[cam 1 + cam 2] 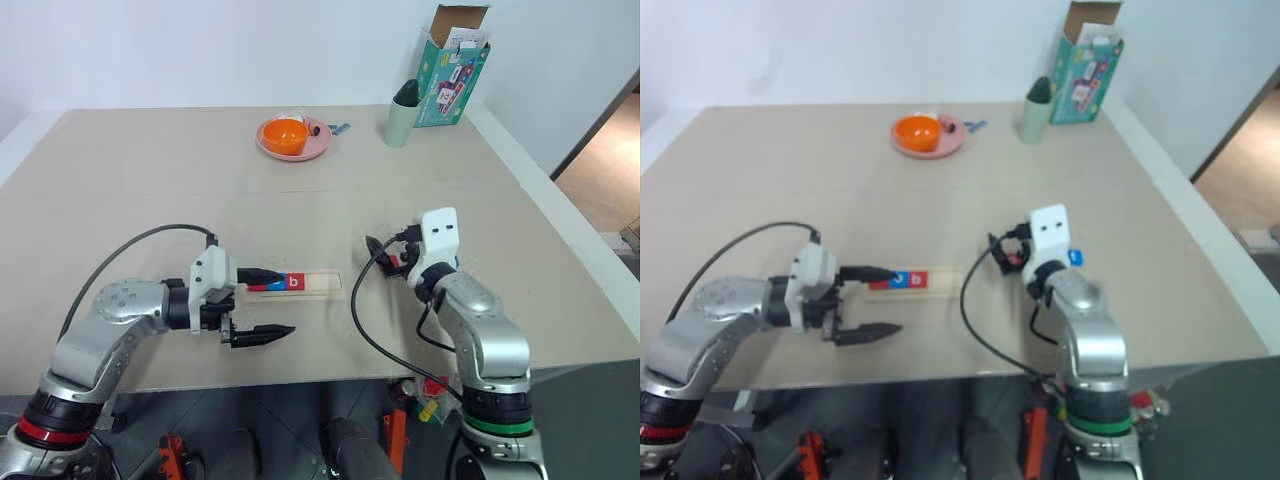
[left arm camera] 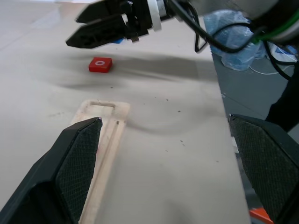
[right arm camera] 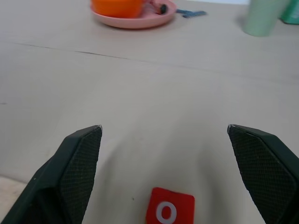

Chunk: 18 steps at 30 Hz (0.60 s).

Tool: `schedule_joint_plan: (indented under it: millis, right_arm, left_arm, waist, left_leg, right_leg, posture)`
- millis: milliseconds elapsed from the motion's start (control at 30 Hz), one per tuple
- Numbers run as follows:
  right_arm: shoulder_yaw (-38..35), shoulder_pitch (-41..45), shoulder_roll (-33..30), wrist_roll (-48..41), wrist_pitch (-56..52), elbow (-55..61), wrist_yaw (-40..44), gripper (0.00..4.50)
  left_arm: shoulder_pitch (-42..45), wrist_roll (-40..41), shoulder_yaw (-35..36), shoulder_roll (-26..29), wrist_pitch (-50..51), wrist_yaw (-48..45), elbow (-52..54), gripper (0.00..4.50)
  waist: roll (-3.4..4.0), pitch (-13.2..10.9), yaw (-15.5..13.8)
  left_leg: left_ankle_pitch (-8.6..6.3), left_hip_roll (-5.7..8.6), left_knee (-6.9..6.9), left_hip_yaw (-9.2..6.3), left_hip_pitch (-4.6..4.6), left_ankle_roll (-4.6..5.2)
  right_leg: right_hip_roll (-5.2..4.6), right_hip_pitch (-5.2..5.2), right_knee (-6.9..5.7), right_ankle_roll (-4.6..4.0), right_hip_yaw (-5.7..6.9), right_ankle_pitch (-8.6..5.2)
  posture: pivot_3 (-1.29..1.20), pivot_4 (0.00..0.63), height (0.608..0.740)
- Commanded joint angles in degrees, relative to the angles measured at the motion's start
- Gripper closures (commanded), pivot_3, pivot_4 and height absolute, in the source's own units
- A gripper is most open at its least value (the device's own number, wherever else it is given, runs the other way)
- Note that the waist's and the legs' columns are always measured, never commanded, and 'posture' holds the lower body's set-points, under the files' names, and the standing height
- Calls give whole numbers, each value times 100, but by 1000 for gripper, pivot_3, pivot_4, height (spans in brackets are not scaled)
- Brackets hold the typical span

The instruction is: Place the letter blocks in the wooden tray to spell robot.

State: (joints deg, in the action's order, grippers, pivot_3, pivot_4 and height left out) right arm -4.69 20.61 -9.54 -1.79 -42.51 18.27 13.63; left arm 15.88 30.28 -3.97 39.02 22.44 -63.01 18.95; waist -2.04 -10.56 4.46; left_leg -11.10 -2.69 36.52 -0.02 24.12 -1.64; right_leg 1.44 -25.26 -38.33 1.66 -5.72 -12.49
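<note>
- Head view: the left gripper (image 1: 268, 304) stands wide apart and empty, its far finger over the wooden tray (image 1: 322, 283), where a red b block (image 1: 294, 283) and a blue block (image 1: 274, 284), its letter unreadable, lie just past the fingertip.
- Left wrist view: the tray's bare end lies ahead of the far finger; the right gripper (image 2: 84, 29) hovers spread above a red o block (image 2: 101, 64).
- Right wrist view: its wide fingers (image 3: 74, 163) flank that block without touching.
</note>
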Motion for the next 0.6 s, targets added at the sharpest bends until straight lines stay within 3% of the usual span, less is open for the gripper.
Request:
schedule_joint_plan:
  millis: [33, 600]
  right_arm:
    - [70, -208, 27, 172, 137, 139, -341, 62]
    - [124, -375, 373, -33, 204, -443, -717, 62]
  left_arm:
    - [62, -49, 34, -68, -157, 42, 67, 0]
    - [1, -120, 22, -216, -129, 206, 145, 0]
  waist:
    - [0, 0, 0]
    - [-2, 1, 2]
  left_leg:
    - [0, 1, 0, 2, 0, 0]
    - [0, -2, -1, 6, 1, 0]
  right_leg:
    - [-1, 0, 1, 1, -3, 0]
    - [2, 0, 4, 2, -8, -1]
  posture:
    - [0, 150, 740]
    - [0, 150, 740]
